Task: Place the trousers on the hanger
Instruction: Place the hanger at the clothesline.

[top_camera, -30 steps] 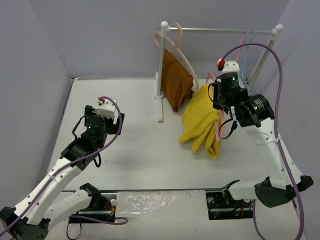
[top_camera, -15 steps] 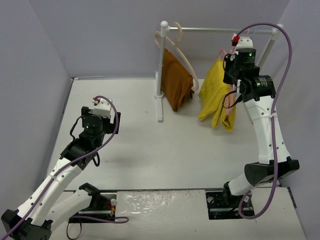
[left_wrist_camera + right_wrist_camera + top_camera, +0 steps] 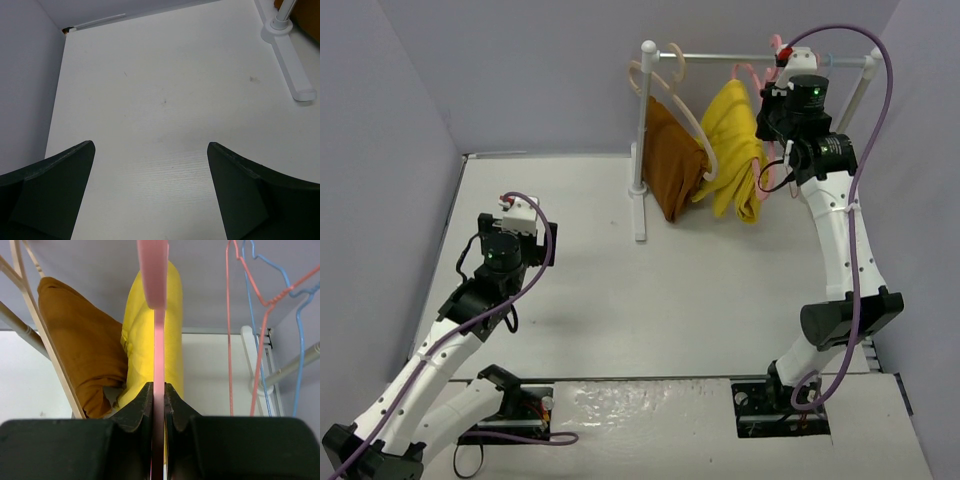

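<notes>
The bright yellow trousers (image 3: 735, 150) hang folded over the thin pink hanger (image 3: 766, 172), clear of the table and just under the rack's rail (image 3: 720, 58). My right gripper (image 3: 782, 68) is raised high by the rail. In the right wrist view its fingers (image 3: 158, 387) are shut on the flat pink hanger (image 3: 159, 340), with the trousers (image 3: 172, 340) draped behind. My left gripper (image 3: 525, 222) hovers over the left of the table. It stands open (image 3: 150, 150) with only bare tabletop between its fingers.
A rust-brown cloth (image 3: 672, 160) on a thick beige hanger (image 3: 690, 110) hangs right beside the trousers. Another thin pink hanger (image 3: 229, 330) and a light blue one (image 3: 300, 340) hang at the rail's right end. The rack's white post (image 3: 644, 140) and foot (image 3: 290, 75) stand mid-table.
My right arm has lifted the hanger and trousers off the table, up and back to the rail beside the brown cloth. The left arm has barely shifted.
</notes>
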